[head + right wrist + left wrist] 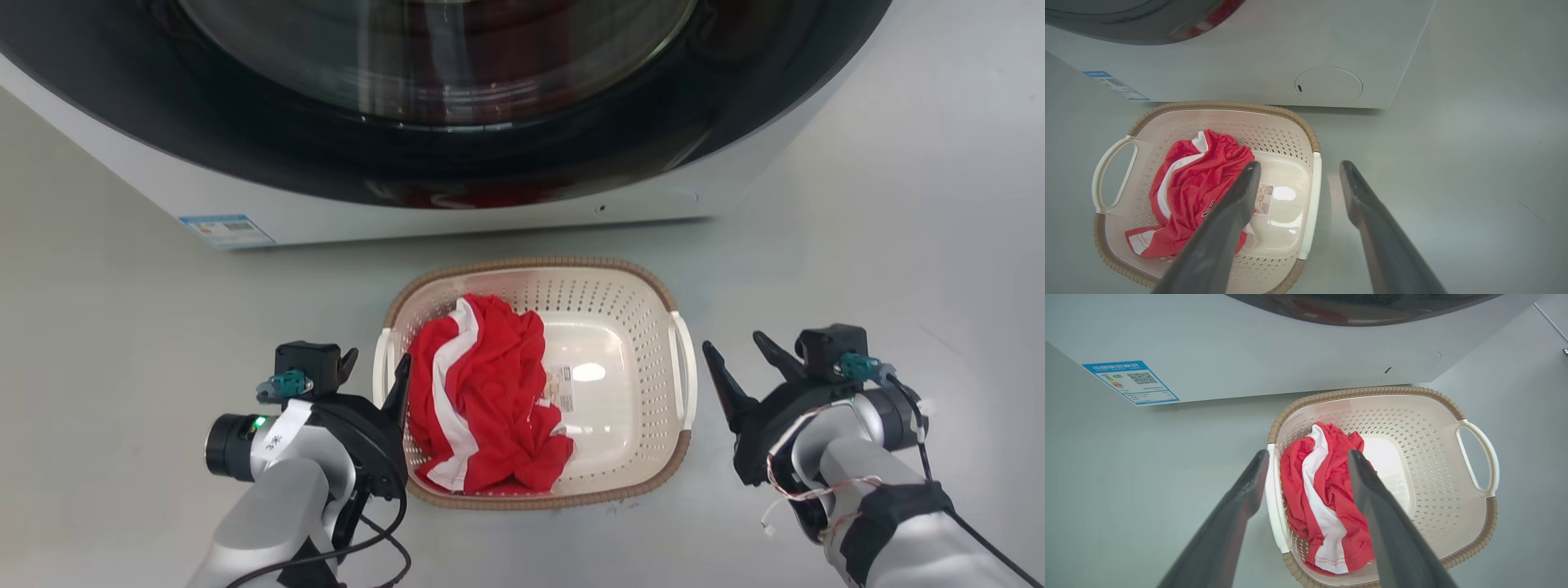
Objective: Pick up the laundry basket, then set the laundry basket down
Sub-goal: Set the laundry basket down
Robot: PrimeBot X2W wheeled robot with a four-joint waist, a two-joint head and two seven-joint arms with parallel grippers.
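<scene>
Sitting on the smooth grey floor before the washing machine, the cream laundry basket, perforated plastic with a brown woven-look rim, holds crumpled red-and-white cloth. The left gripper, fingers spread, straddles its left handle. The right gripper, also spread, hovers just beside its right handle.

Ahead of me, a white front-loading washing machine stands on a pale grey, faintly glossy floor. Its round door, dark-rimmed with a glass centre, spans the top of my head view. A blue-edged energy label bearing a QR code sits at the lower corner of the front panel on my left. A round service cover with a small dark slot sits at the lower corner on my right. A crumpled red garment with a broad white stripe lies just in front of the machine. My right wrist view shows a small dark print on its cloth.
</scene>
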